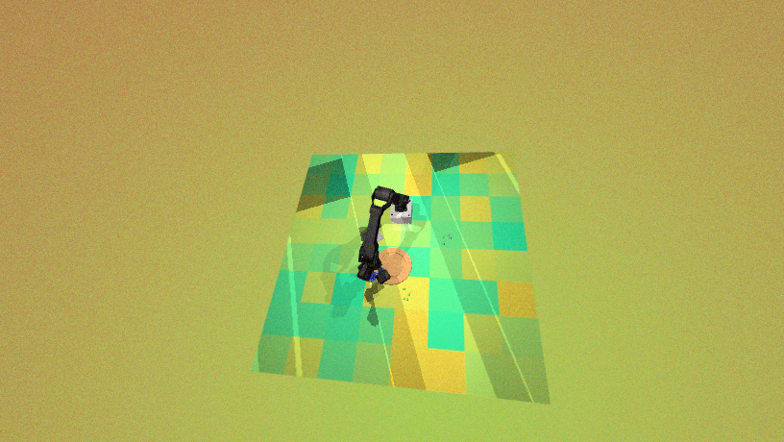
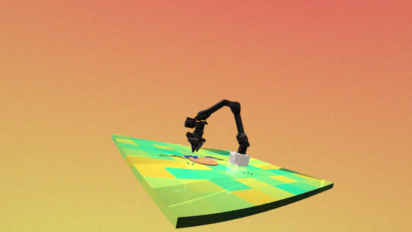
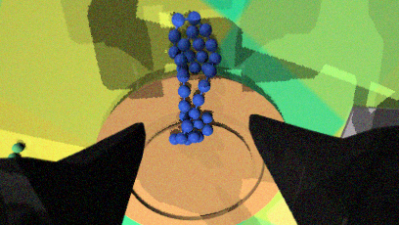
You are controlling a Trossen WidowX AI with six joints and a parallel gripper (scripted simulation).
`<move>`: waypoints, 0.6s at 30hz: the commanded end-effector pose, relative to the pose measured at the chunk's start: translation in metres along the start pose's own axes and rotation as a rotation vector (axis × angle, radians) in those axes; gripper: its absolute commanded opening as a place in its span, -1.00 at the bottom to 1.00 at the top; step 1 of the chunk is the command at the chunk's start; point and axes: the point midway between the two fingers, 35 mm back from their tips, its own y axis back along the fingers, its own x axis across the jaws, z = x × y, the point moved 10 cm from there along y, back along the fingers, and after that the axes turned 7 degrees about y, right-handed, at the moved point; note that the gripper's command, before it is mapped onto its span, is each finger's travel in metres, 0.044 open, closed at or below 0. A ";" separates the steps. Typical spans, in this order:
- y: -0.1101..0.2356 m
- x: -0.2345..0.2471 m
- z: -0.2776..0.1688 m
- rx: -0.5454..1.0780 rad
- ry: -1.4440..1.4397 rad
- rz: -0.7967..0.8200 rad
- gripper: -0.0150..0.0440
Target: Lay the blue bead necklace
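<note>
Black pincer (image 3: 196,147) hangs wide open and empty above the round tan bead board (image 3: 147,112), blue bead necklace (image 3: 192,73) bunched across the board's far rim, half on the patchwork table (image 3: 49,73), barely touching the groove (image 3: 244,188); laying appears mostly undone.

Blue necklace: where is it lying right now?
In the wrist view the blue necklace lies bunched across the far edge of the round board, half on it, half on the table, ahead of the open jaws.

necklace (image 3: 192,73) straddles bead board (image 3: 196,181) rim at 12 o'clock | fingers above board | board on worktop (image 2: 202,190)
</note>
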 end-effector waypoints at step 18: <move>-0.007 -0.009 0.016 -0.006 0.080 0.001 0.36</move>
